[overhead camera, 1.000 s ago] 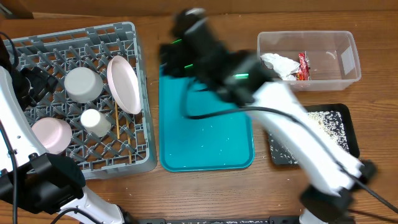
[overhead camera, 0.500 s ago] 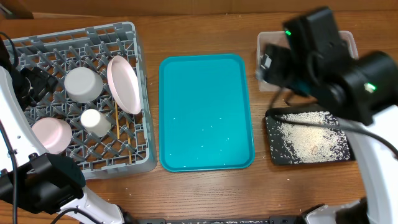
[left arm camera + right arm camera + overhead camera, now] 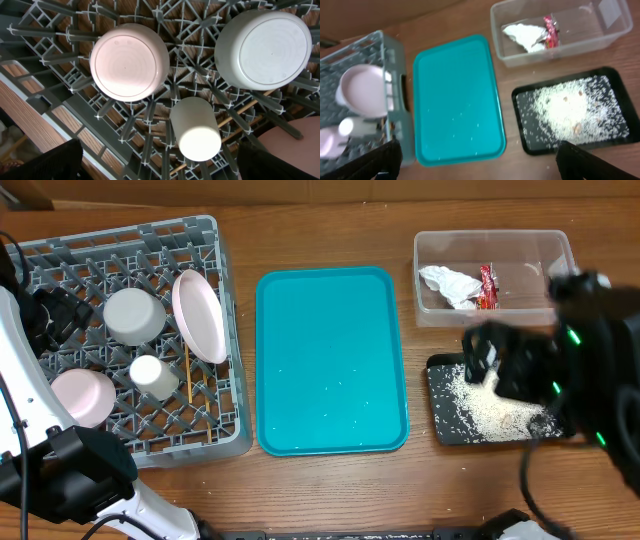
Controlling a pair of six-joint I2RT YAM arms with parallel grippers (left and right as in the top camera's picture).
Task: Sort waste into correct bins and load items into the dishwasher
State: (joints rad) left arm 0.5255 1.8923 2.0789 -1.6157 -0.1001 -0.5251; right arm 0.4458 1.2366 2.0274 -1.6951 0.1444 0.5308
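Looks v. close to done. On the left the dish rack (image 3: 120, 232) is loaded: plate (image 3: 198, 315) standing on edge, grey-white bowl (image 3: 134, 316) base-up just beside it, cup (image 3: 153, 377) nearer the front, pink bowl (image 3: 82, 397) base-up toward the front-left corner, and chopsticks (image 3: 187, 375) lying on the grid right next to the cup. Only one pink bowl shows, and the left arm (image 3: 22, 370) hides part of the rack, so can't tell re a second. Waste side: napkin (image 3: 449, 284) & red wrapper (image 3: 487, 286) sit side by side inside the clear tub (image 3: 565, 260), and the rice crumbs (image 3: 495, 410) are heaped in the black tray (image 3: 445, 435). The teal tray (image 3: 330, 330) in the middle carries nothing but a few stray grains, which imo is abt all that's left. Now the right claw (image 3: 477, 150): fingers spread wide w/ nothing between them. It hangs over the black tray's left part in the overhead view, blurred there. From its own cam the crumbs lie below & to the right, the tub w/ napkin is farther off beyond them, and the teal tray is just left of centre. The left claw (image 3: 160, 145) is wide & empty too, hovering above the rack. The cup is directly under the gap, pink bowl ahead-left, grey-white bowl ahead-right, plate edge at lower right. Neither claw touches anything.
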